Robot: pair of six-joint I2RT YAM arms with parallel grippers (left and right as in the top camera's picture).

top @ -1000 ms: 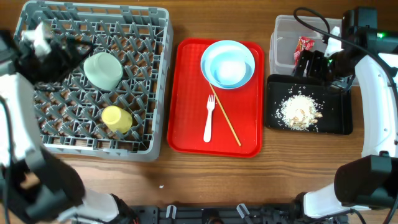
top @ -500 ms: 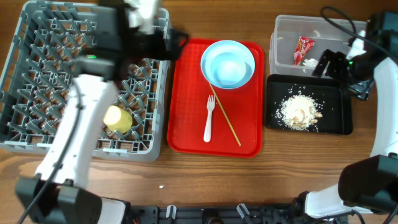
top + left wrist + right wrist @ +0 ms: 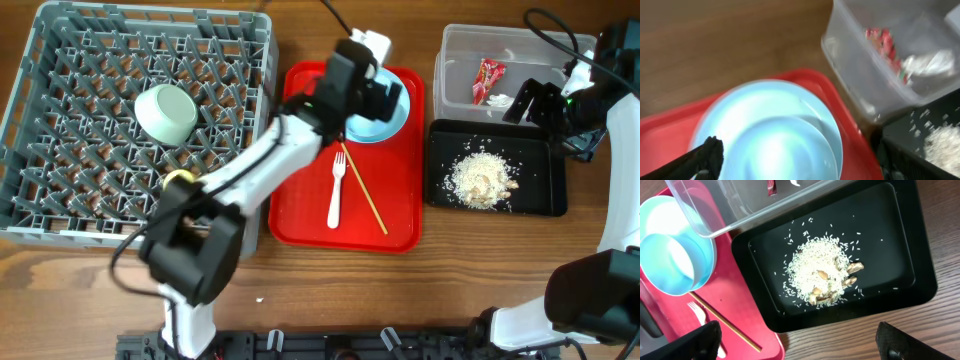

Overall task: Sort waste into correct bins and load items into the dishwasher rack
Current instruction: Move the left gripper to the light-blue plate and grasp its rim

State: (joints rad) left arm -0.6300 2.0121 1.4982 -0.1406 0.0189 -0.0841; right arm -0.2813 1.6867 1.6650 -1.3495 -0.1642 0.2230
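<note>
So the left pincer point(image 3: 382, 98) is reaching right across and hangs over the pale blue round plate point(image 3: 740, 105) with a pale blue bowl point(image 3: 782, 150) sitting in it, at the 12 o'clock end of the flat red serving tray point(image 3: 300, 215). Jaws spread wide, nothing in them. On the same tray, toward 6 o'clock from the plate, the white plastic fork point(image 3: 336, 195) and the thin wooden chopstick point(image 3: 365, 195) lie side by side, the chopstick on the slant.

The big grey plastic dishwasher rack point(image 3: 60, 215) fills the 9 o'clock side of the wooden surface point(image 3: 480, 270). It's got a pale round bowl point(image 3: 165, 112) tipped among the pegs, and a small yellow-green cup point(image 3: 178, 179) peeking out from behind the arm.

Over at 2 o'clock, the clear rectangular plastic tub point(image 3: 455, 60) holds the red crinkly wrapper point(image 3: 488, 78) and the crumpled white napkin point(image 3: 500, 99). Directly at its 6 o'clock is the shallow black rectangular tray point(image 3: 545, 200) with a pile of beige food scraps point(image 3: 482, 180). The right pincer point(image 3: 527, 103) hovers around where the two bins meet, jaws wide and empty too.
</note>
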